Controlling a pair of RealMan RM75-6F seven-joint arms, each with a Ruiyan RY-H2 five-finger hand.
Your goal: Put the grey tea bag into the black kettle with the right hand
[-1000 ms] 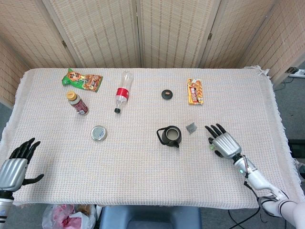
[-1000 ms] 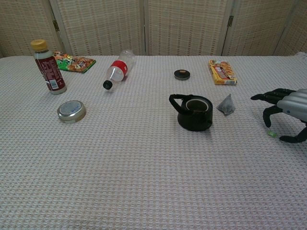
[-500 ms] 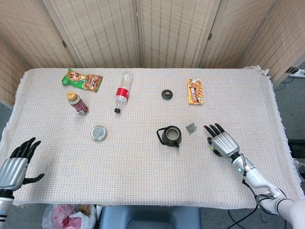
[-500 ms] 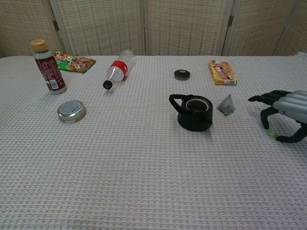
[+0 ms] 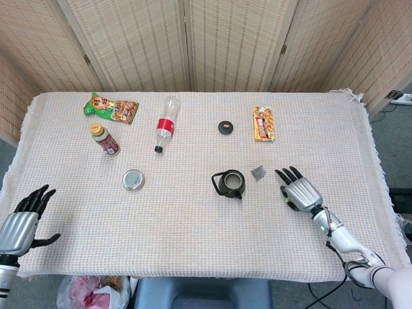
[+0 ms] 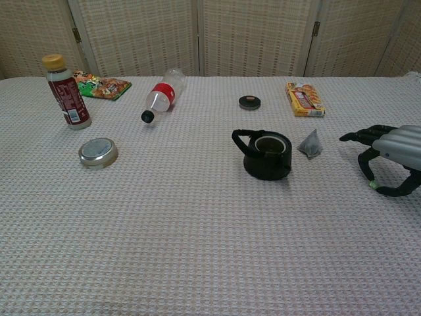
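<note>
Your grey tea bag [image 5: 258, 172] lies on the bench [image 5: 193, 219] just right of the black kettle [image 5: 230, 184], near the frame's centre; in the chest view it reads as a small crumpled grey pyramid [image 6: 310, 144], apart from the kettle [image 6: 264, 154], whose lidless mouth faces up. Whether a string or tag trails from the bag is too small to tell. Your right hand [image 5: 299, 190] sits right of the bag with its thumb and fingers curled around a small green item; in the chest view it is cut off by the right edge [image 6: 388, 149], fingertips pointing toward the bag but clear of it. Since a second ago that hand has crept slightly toward the bag, while the bag and kettle have stayed put. Your left hand [image 5: 22, 219] hangs at the lower left of the head view, fingers apart, holding nothing, its wrist cut by the frame. Further out lie a small black lid [image 5: 225, 127] above the kettle, a snack box [image 5: 263, 123], a toppled clear bottle [image 5: 165, 123], a brown bottle [image 5: 104, 139] and a round tin [image 5: 134, 179].
</note>
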